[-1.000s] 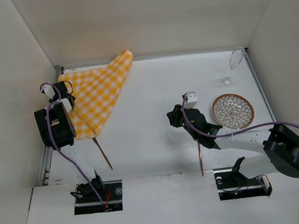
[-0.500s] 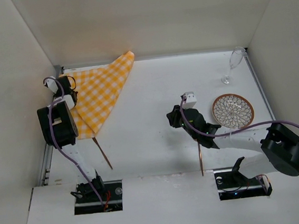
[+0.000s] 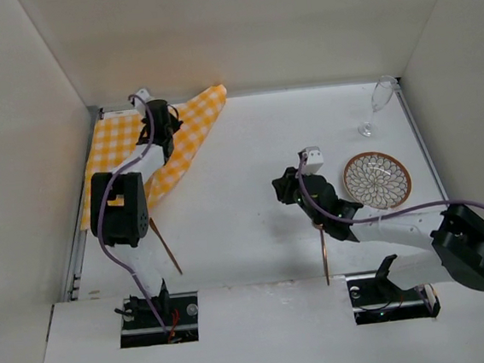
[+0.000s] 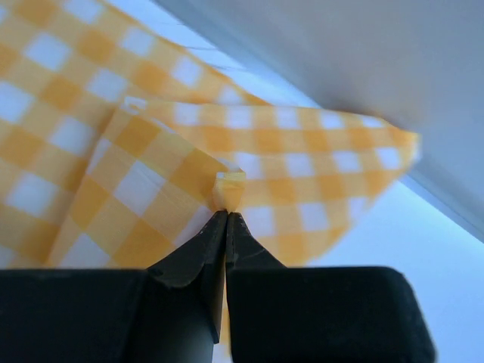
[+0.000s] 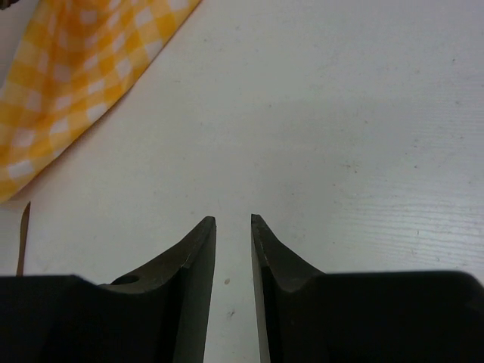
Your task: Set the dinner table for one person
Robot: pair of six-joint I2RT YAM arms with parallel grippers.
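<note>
The dinner table (image 3: 240, 164) is the large white tabletop. A yellow-and-white checked cloth (image 3: 111, 155) lies at its far left. My left gripper (image 3: 161, 127) is shut on a raised fold of the cloth (image 4: 302, 162); in the left wrist view the jaws (image 4: 227, 214) pinch the fold's tip. My right gripper (image 3: 280, 188) hovers over bare table at the middle, slightly open and empty, as the right wrist view (image 5: 233, 221) shows. A patterned plate (image 3: 376, 180) lies to its right. A clear stemmed glass (image 3: 378, 102) stands at the far right corner.
A thin brown utensil (image 3: 165, 247) lies near the cloth's near end, and shows in the right wrist view (image 5: 23, 238). A second brown utensil (image 3: 324, 255) lies under the right arm. White walls close in the table on three sides.
My left gripper has moved from the left edge toward the far middle of the cloth, pulling a fold with it. The cloth now spreads wider toward the left wall. The right arm barely moved.
</note>
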